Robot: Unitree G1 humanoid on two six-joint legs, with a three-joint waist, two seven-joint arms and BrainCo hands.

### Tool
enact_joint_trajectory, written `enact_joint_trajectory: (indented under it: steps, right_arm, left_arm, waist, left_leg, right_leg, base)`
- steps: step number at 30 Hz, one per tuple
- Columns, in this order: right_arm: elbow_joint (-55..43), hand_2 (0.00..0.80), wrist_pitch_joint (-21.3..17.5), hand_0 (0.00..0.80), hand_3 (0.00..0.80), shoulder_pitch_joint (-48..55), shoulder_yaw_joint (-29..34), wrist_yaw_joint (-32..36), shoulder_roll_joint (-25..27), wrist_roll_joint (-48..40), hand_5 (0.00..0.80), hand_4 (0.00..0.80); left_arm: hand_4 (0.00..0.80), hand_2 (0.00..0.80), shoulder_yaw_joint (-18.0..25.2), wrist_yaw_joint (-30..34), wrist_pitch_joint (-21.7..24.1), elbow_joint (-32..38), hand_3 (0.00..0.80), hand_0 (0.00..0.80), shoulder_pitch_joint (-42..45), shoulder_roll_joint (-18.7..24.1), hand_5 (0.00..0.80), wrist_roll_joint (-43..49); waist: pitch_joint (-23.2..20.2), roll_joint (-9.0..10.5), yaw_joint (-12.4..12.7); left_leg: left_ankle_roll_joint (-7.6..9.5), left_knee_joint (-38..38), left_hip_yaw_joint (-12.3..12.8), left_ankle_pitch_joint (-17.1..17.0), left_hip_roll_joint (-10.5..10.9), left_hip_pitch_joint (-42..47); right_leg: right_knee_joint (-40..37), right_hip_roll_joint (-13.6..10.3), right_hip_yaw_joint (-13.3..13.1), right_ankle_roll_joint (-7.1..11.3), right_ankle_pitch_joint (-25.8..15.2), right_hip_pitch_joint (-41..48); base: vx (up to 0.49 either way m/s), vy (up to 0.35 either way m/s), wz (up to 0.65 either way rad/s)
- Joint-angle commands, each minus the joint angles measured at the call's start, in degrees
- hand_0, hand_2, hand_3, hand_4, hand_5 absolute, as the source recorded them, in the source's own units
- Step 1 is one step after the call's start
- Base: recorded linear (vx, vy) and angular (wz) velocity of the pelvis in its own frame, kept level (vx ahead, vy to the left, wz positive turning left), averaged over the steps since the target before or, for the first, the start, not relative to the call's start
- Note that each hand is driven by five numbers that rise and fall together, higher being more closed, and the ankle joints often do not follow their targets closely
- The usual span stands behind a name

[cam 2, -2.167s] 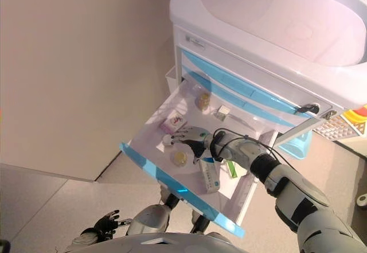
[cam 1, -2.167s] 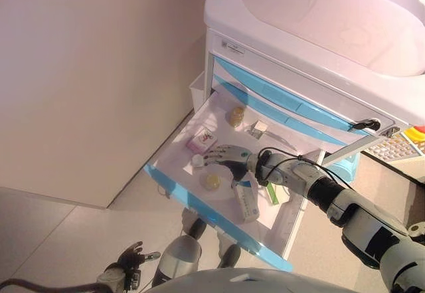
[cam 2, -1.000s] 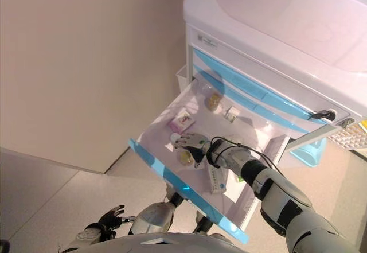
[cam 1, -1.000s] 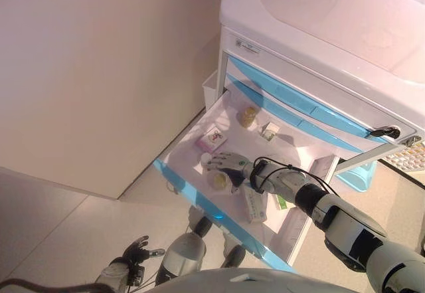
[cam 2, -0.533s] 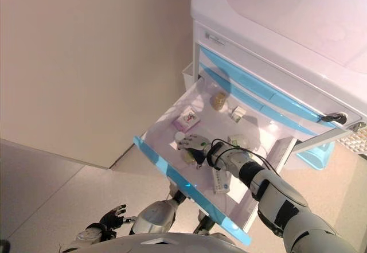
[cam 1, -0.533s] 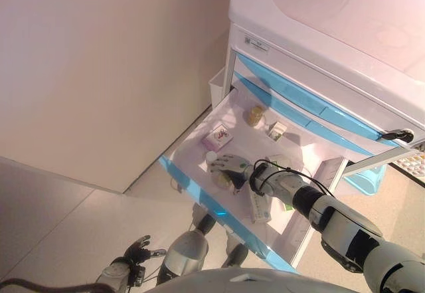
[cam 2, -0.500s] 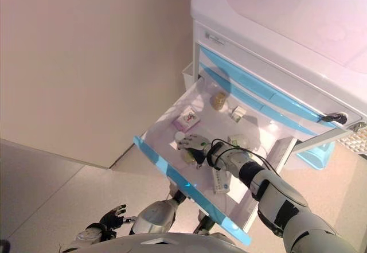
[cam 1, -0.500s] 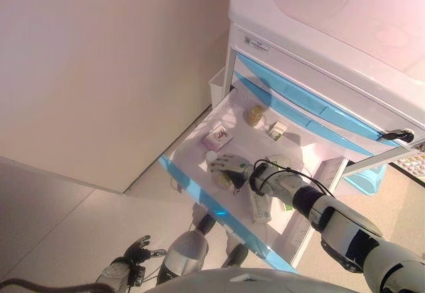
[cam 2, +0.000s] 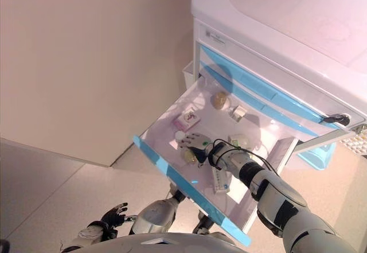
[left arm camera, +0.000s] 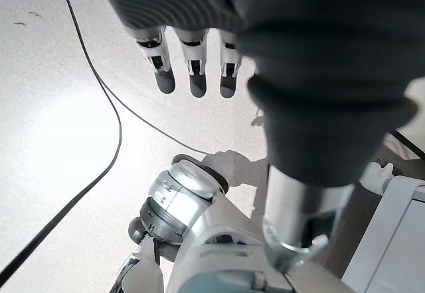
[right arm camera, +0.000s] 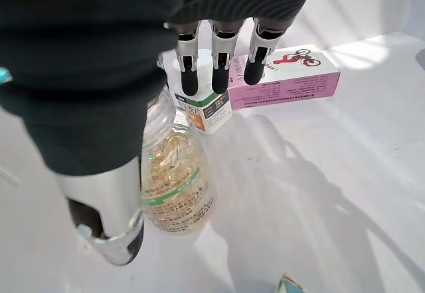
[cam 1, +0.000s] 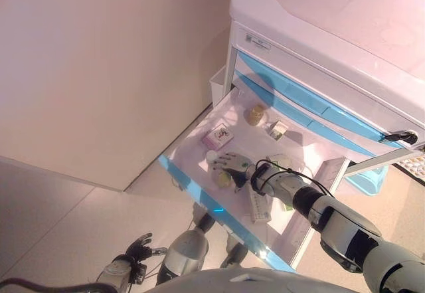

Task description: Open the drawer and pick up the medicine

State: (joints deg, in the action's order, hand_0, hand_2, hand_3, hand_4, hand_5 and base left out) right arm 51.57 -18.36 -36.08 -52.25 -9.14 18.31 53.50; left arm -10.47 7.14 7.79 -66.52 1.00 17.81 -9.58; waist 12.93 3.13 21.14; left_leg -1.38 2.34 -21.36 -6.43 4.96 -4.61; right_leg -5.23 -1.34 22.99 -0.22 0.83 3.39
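Observation:
The cart's white drawer point(cam 1: 192, 148) with a blue front point(cam 1: 212, 210) stands pulled open. Inside are a clear bottle of yellow capsules point(right arm camera: 176, 180) standing upright, a small white bottle point(right arm camera: 202, 110) and a pink box point(right arm camera: 292, 77). My right hand point(cam 1: 231, 165) is inside the drawer, just above the capsule bottle point(cam 1: 224, 179). Its fingers point(right arm camera: 219, 60) are straight over the white bottle, and its thumb is beside the capsule bottle; it holds nothing. My left hand point(cam 1: 136, 248) hangs low near the floor, fingers point(left arm camera: 192, 74) straight and empty.
The drawer also holds a yellow jar point(cam 1: 255, 114) and a small box point(cam 1: 278, 129) at the back, and a long white box point(cam 1: 257, 205) near the front. Closed blue drawers point(cam 1: 292, 97) sit above. A beige wall point(cam 1: 99, 74) is at the left, a blue bin point(cam 1: 368, 180) at the right.
The view has shifted. My right hand has come a little closer over the capsule bottle. The things in the drawer have not moved.

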Motion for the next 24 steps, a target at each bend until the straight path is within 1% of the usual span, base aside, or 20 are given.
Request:
enact_joint_trajectory:
  steps: [1, 5, 6, 8, 9, 10, 11, 13, 24]
  right_arm:
    - [-1.38, 0.000, 0.69, 0.000, 0.000, -1.96, -0.96, -1.44, -1.97, 0.04, 0.000, 0.000]
    - [-1.42, 0.000, 0.48, 0.000, 0.000, -1.75, -0.88, -1.42, -1.85, 0.24, 0.000, 0.000]
    - [-1.34, 0.060, 0.43, 0.060, 0.060, -1.81, -0.94, -1.41, -1.87, 0.15, 0.060, 0.060]
    - [-1.38, 0.248, 0.18, 0.248, 0.248, -1.79, -1.00, -1.34, -1.91, 0.09, 0.248, 0.248]
    - [-1.52, 0.477, 0.09, 0.477, 0.477, -1.92, -1.03, -1.24, -1.85, 0.01, 0.477, 0.477]
    - [-1.48, 0.565, 0.01, 0.565, 0.565, -1.97, -0.98, -1.12, -2.00, 0.18, 0.565, 0.565]
    - [-1.41, 0.696, -0.01, 0.696, 0.696, -1.93, -1.04, -1.16, -2.15, 0.22, 0.696, 0.696]
    - [-0.79, 0.800, -0.23, 0.800, 0.800, -1.91, -1.16, -1.77, -2.46, 0.51, 0.800, 0.800]
    - [0.13, 0.800, -0.28, 0.800, 0.800, -1.59, -1.20, -2.34, -2.84, 0.66, 0.800, 0.800]
  left_arm:
    - [0.000, 0.000, -2.40, -0.09, 1.52, -1.59, 0.000, 0.000, -0.76, 1.40, 0.000, -0.30]
    - [0.000, 0.000, -2.44, -0.15, 1.70, -1.41, 0.000, 0.000, -0.69, 1.60, 0.000, -0.52]
    - [0.000, 0.000, -2.50, -0.12, 1.70, -1.40, 0.000, 0.000, -0.74, 1.63, 0.000, -0.60]
    - [0.000, 0.000, -2.36, -0.04, 1.81, -1.39, 0.000, 0.000, -0.69, 1.71, 0.000, -0.27]
    - [0.000, 0.000, -2.36, 0.05, 1.76, -1.30, 0.000, 0.000, -0.70, 1.77, 0.000, -0.24]
    - [0.000, 0.000, -2.50, 0.00, 1.73, -1.25, 0.000, 0.000, -0.71, 1.78, 0.000, -0.31]
    - [0.000, 0.000, -2.58, -0.07, 1.71, -1.21, 0.000, 0.000, -0.70, 1.78, 0.000, -0.32]
    - [0.000, 0.000, -2.59, -0.03, 1.47, -1.28, 0.000, 0.000, -0.91, 1.82, 0.000, -0.33]
    - [0.000, 0.000, -2.47, -0.07, 1.51, -1.46, 0.000, 0.000, -0.60, 1.84, 0.000, 0.06]
  waist:
    - [0.84, 0.42, 1.08]
    - [0.98, 0.38, 1.08]
    - [1.01, 0.35, 1.09]
    - [1.11, 0.29, 1.14]
    - [1.22, 0.23, 1.17]
    - [1.30, 0.20, 1.21]
    - [1.35, 0.17, 1.26]
    - [1.36, 0.19, 1.33]
    - [1.10, 0.49, 1.65]
  left_leg:
    - [0.47, 1.15, 1.47, 3.37, 1.93, 0.59]
    - [0.49, 1.02, 1.44, 3.42, 1.92, 0.63]
    - [0.48, 0.99, 1.42, 3.42, 1.94, 0.62]
    - [0.47, 1.00, 1.44, 3.41, 1.87, 0.64]
    - [0.49, 1.02, 1.37, 3.37, 1.90, 0.62]
    - [0.51, 1.04, 1.32, 3.32, 1.93, 0.61]
    - [0.54, 1.06, 1.30, 3.32, 1.92, 0.61]
    - [0.56, 1.11, 1.25, 3.27, 1.90, 0.63]
    - [0.58, 1.09, 1.31, 3.37, 1.89, 0.66]
  right_leg:
    - [6.87, -0.12, -0.64, 1.08, 4.26, 0.04]
    - [7.01, -0.11, -0.62, 1.03, 4.28, 0.02]
    - [7.04, -0.11, -0.63, 1.03, 4.28, 0.00]
    - [7.10, -0.11, -0.53, 1.03, 4.30, -0.02]
    - [7.13, -0.11, -0.48, 1.03, 4.29, -0.07]
    - [7.15, -0.11, -0.46, 1.03, 4.27, -0.09]
    - [7.15, -0.12, -0.40, 1.03, 4.29, -0.08]
    - [7.19, -0.09, -0.36, 1.02, 4.31, -0.10]
    - [7.20, -0.14, -0.15, 1.13, 4.39, 0.08]
  base:
    - [0.033, -0.003, 0.00]
    - [0.000, 0.000, 0.00]
    - [0.000, 0.000, 0.00]
    - [0.000, 0.000, 0.00]
    - [0.000, 0.000, 0.00]
    - [0.000, 0.000, 0.00]
    - [0.000, 0.000, 0.00]
    - [0.000, 0.000, 0.00]
    - [0.000, 0.000, 0.00]
